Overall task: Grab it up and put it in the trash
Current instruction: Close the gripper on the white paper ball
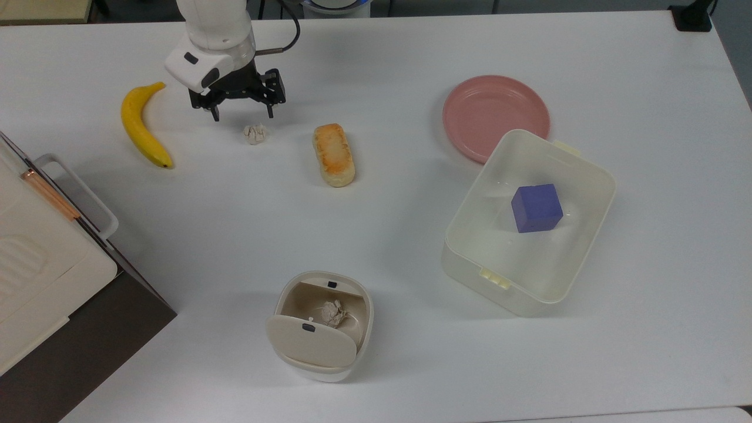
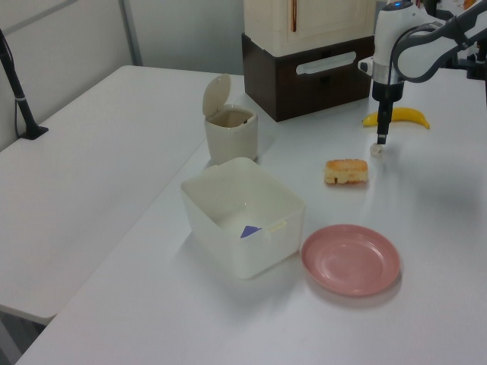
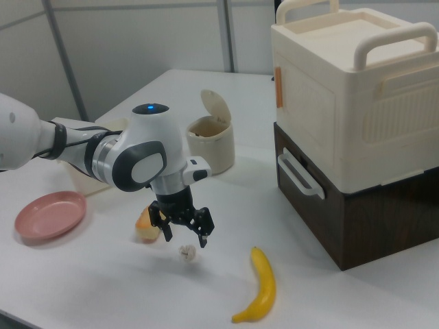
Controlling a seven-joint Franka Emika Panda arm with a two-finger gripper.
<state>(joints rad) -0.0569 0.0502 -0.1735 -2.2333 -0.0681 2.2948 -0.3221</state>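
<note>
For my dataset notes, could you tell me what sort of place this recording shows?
Probably a robotics lab tabletop: a robot arm's gripper hangs over a white table set with test props, such as a banana, bread roll and small bin.

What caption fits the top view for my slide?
Open black two-finger gripper poised over tiny off-white crumpled paper wad; open-lidded cream-white plastic bin waits.
</note>
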